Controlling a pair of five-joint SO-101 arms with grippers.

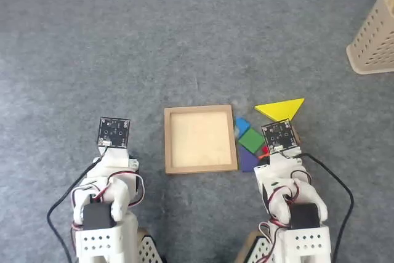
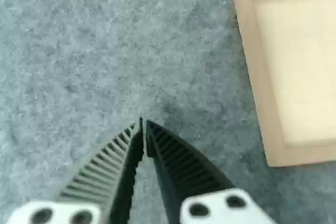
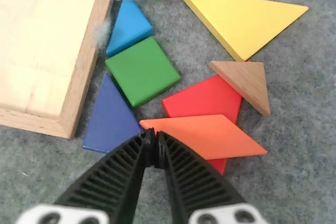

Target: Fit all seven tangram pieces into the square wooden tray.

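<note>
The square wooden tray (image 1: 200,163) lies mid-table with nothing in it; its rim (image 2: 252,72) and corner (image 3: 79,77) show in both wrist views. All seven pieces lie beside it on the carpet: yellow triangle (image 3: 241,19), light blue triangle (image 3: 128,24), green square (image 3: 143,70), dark blue triangle (image 3: 111,116), red piece (image 3: 205,100), orange parallelogram (image 3: 210,135) lying on the red one, plain wood triangle (image 3: 247,82). My right gripper (image 3: 154,142) is shut, its tips just short of the orange piece. My left gripper (image 2: 143,129) is shut over bare carpet, apart from the tray.
A cream perforated basket (image 1: 375,35) stands at the far right edge. Grey carpet (image 1: 154,47) covers the table, with open room beyond the tray and to its left. The yellow triangle (image 1: 280,109) lies farthest from the arms.
</note>
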